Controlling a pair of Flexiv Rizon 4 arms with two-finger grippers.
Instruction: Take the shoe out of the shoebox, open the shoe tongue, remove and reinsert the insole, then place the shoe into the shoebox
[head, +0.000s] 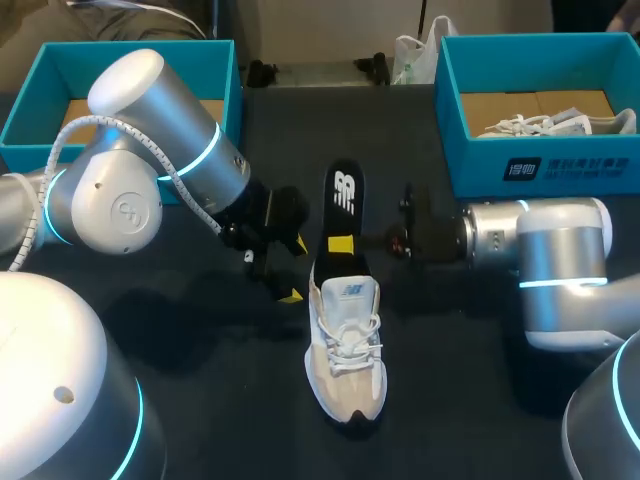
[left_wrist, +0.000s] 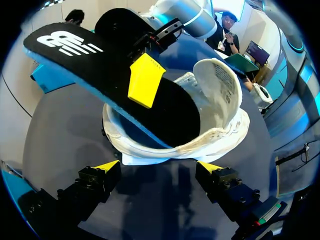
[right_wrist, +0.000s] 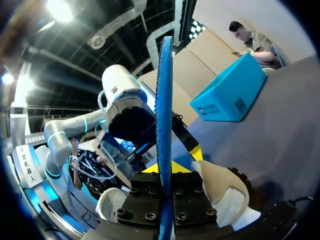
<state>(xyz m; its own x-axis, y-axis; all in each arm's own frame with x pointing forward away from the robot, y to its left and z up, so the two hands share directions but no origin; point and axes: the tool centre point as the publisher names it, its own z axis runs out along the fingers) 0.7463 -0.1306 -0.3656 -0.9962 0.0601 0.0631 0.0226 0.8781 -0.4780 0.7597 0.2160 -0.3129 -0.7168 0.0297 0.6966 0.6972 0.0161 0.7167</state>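
Observation:
A white-and-beige shoe (head: 345, 350) lies on the dark table, toe toward me, with its tongue pulled open (left_wrist: 220, 82). A black insole (head: 343, 195) with a white logo sticks up out of the shoe's heel opening (left_wrist: 115, 65). My right gripper (head: 341, 244) comes in from the right and is shut on the insole's middle, one yellow fingertip (left_wrist: 145, 80) flat on its top. In the right wrist view the insole (right_wrist: 164, 100) stands edge-on between the closed fingers. My left gripper (left_wrist: 159, 167) is open just left of the shoe's heel (left_wrist: 150, 150), touching nothing.
A teal shoebox (head: 45, 75) stands at the back left, behind my left arm. A second teal box (head: 530, 165) at the back right holds another pale shoe (head: 560, 125). Both arms crowd the table's middle on either side of the shoe.

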